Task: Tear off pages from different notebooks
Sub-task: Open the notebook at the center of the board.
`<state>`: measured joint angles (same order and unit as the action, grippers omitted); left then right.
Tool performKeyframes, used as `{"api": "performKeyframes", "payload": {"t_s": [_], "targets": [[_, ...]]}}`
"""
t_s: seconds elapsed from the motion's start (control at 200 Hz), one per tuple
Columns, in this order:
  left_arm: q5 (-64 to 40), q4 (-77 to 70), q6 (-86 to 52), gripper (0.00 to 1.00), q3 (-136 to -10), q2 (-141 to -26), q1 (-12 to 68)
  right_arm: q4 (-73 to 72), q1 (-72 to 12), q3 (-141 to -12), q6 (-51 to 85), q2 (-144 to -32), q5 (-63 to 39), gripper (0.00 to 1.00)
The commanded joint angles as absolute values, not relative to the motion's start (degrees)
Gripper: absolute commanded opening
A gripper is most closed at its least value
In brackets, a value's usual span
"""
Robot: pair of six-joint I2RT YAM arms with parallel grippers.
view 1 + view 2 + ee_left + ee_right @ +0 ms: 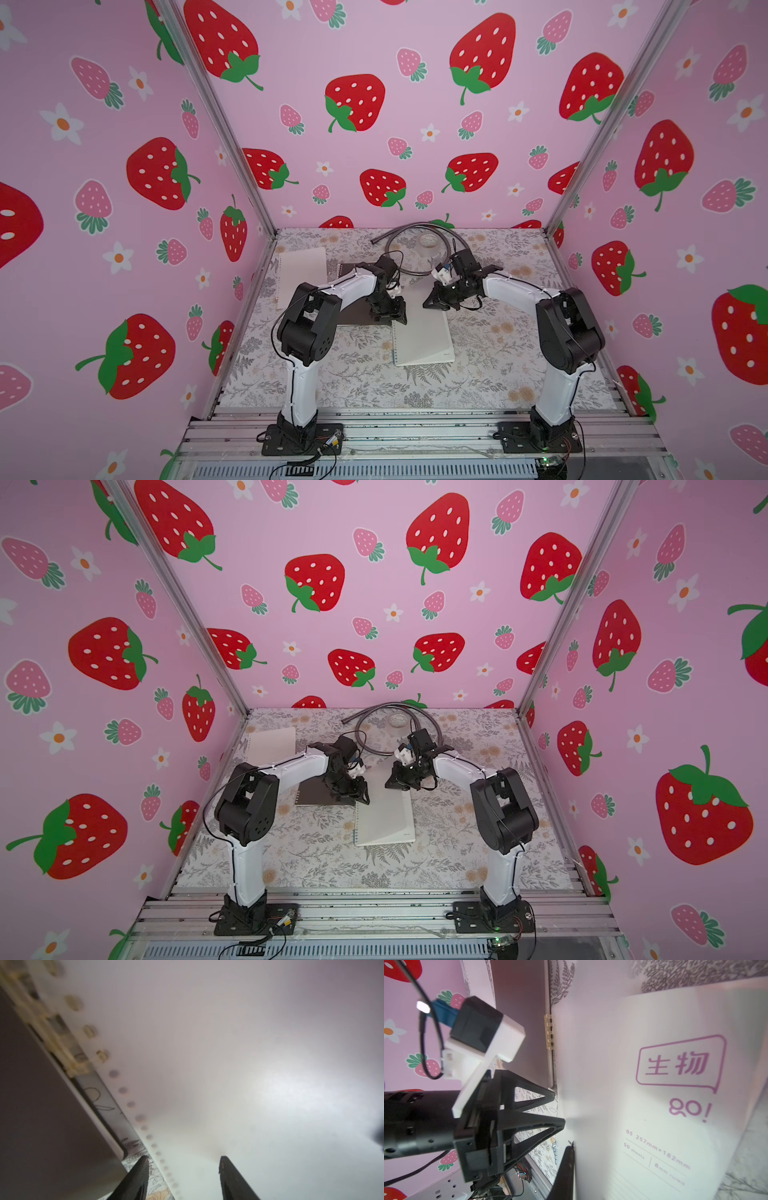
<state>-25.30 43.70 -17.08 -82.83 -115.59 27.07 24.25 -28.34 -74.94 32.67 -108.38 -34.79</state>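
Three walls point(374, 104) close the cell: pink, printed with big red strawberries, smaller pink ones and white flowers with orange centres. Bare aluminium posts point(216, 116) run up both back corners. The table point(353, 386) wears a pale sheet patterned with grey ferns and tan blossoms. Ribbed aluminium rails point(415, 432) line its near edge, with a perforated grille point(365, 471) below. Light is soft and even. A white socket strip point(442, 1187) shows in the right wrist view.
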Motion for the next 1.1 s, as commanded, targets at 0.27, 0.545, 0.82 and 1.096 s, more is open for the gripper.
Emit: {"api": "performKeyframes", "payload": {"t_s": [0.27,0.545,0.82,1.096], "targets": [[-28.6,39.8,-16.1,0.68,-80.4,-105.9,26.6,29.4,-29.1,-78.0,29.7,-109.2,-30.4,0.07],[-24.6,43.5,-17.0,0.68,-82.7,-112.0,26.5,32.9,-29.2,-74.6,29.8,-109.0,-22.9,0.14],[-23.5,43.3,-17.4,0.67,-81.8,-112.3,25.8,30.5,-29.6,-72.7,29.4,-107.1,-25.6,0.17],[-19.9,34.4,-20.1,0.69,-72.7,-94.4,22.4,29.2,-32.2,-81.6,27.5,-105.1,-33.4,0.18]]}}
